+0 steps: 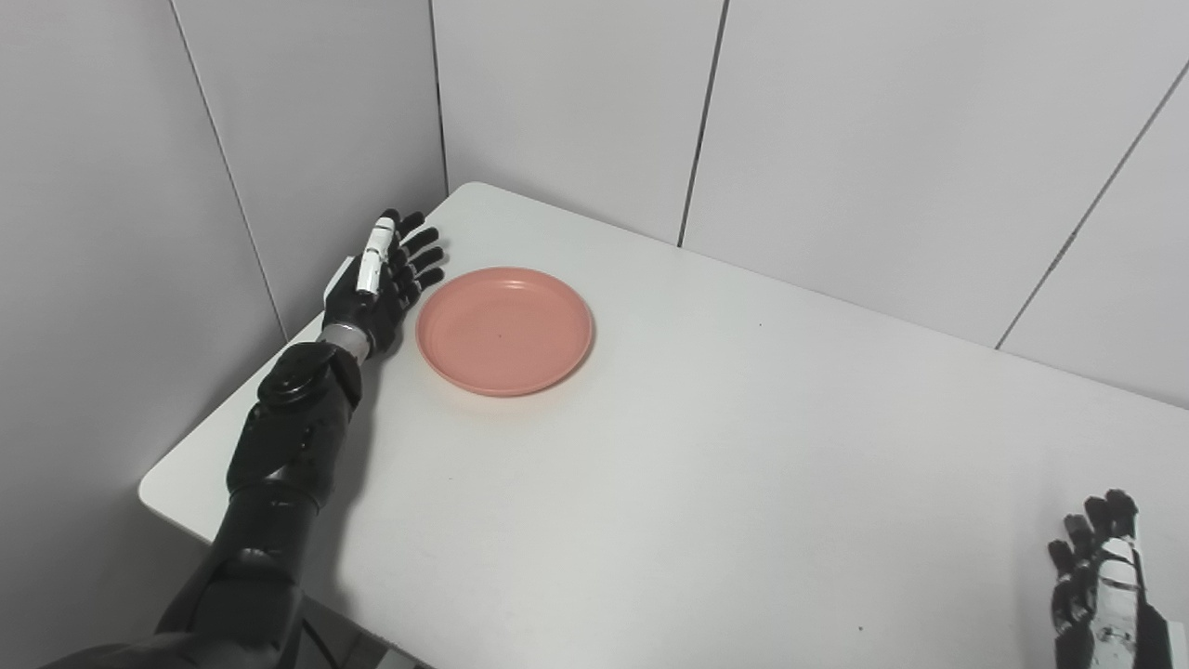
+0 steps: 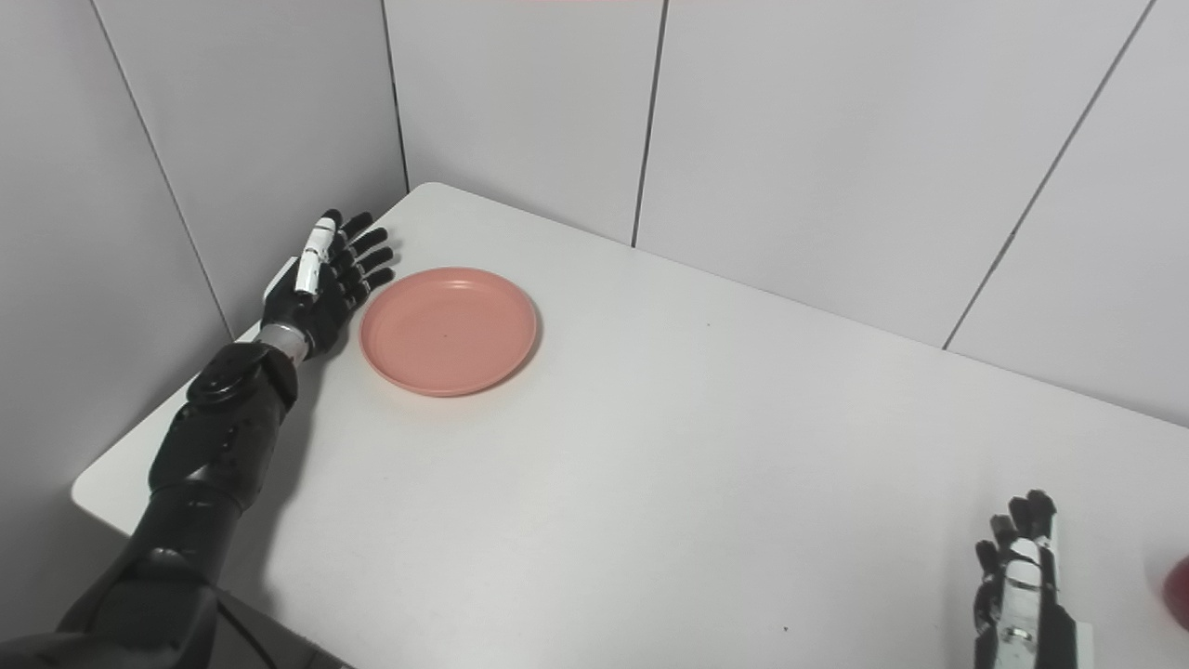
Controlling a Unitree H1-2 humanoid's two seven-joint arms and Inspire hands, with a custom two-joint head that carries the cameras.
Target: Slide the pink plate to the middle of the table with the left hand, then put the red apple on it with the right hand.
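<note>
The pink plate [image 1: 504,329] lies empty on the white table [image 1: 706,446], toward the far left corner. My left hand [image 1: 383,279] stands just left of the plate's rim, palm side facing it, fingers spread and open; I cannot tell whether it touches the rim. My right hand [image 2: 1020,585] rests open low at the right front of the table, holding nothing. A sliver of the red apple [image 2: 1180,591] shows at the right edge of the right eye view, to the right of that hand.
Grey panel walls [image 1: 576,102] close in behind the table and along its left side. The table's left edge and rounded corner [image 1: 153,488] lie near my left forearm.
</note>
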